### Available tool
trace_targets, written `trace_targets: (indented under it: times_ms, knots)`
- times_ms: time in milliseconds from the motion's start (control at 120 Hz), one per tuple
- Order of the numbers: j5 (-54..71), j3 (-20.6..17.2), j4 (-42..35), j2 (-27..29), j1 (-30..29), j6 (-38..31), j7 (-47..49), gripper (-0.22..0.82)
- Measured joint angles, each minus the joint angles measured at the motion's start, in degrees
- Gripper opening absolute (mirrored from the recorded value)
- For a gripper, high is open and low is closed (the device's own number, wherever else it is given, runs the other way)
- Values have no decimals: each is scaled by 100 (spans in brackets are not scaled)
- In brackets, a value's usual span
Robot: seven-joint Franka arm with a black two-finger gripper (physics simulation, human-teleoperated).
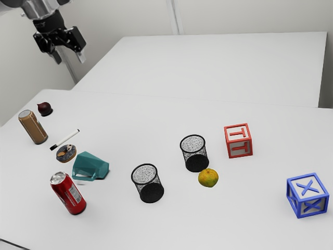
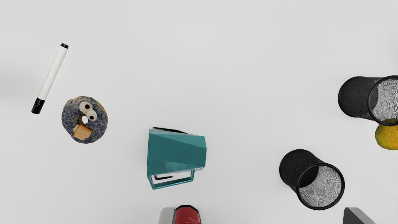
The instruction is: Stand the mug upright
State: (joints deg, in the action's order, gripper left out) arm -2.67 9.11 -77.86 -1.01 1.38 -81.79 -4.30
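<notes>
Grey arm [image 1: 40, 7], black pincer [image 1: 70, 60], seemingly silver-tipped.

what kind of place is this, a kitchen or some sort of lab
Probably a simulated robot test setup rather than a kitchen: a robot hand hangs over a plain white table where unrelated things, like a toppled teal mug and toy letter blocks, lie scattered.

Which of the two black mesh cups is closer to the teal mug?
The mesh cup with no fruit beside it is closer to the teal mug; the other mesh cup has the yellow-orange fruit right by its base.
</notes>
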Motion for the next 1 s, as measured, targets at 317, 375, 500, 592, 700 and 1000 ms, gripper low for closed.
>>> trace_targets:
  times_ms: [317,375,500,592,700,1000]
  knots:
    - [-1086,1078,-1765,606,-298,-108,-365,58]
    - [-1540,1544,-2571,574,-617,-408,-649,58]
    - [-2236,1994,-3397,265,-1076,-1160,-1325,58]
    - [-2705,2041,-3450,-177,-1307,-1673,-1824,58]
    - [-3137,2051,-3445,-606,-1039,-2052,-2362,58]
    - [-3986,2051,-3906,-1049,-919,-1778,-3672,58]
